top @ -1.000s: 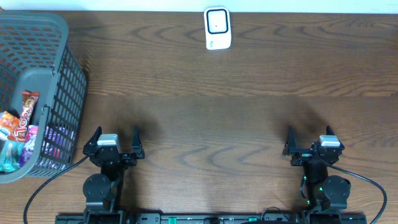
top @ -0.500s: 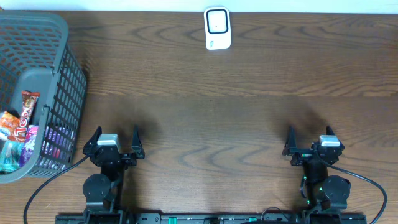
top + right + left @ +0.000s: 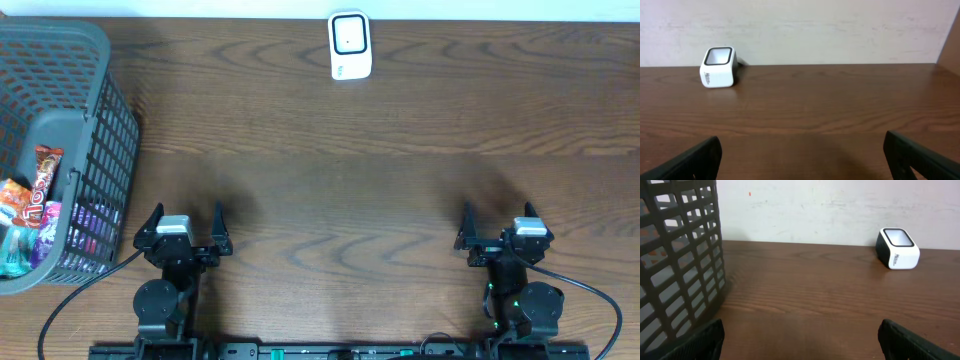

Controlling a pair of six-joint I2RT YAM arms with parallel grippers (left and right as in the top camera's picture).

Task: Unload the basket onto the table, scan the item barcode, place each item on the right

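Snack packets (image 3: 38, 195) lie at the far left of the wooden surface (image 3: 350, 170), inside the grey mesh basket (image 3: 112, 130). The left hand (image 3: 188, 213) and right hand (image 3: 497, 213) sit at the near edge, both spread wide and empty. A white scanner (image 3: 350, 45) stands at the far edge.

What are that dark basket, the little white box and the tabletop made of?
The basket looks like matte grey moulded plastic, going by its even lattice. The barcode scanner is probably smooth white plastic with a black-framed window. The table is dark wood or wood-look laminate; the grain shows.
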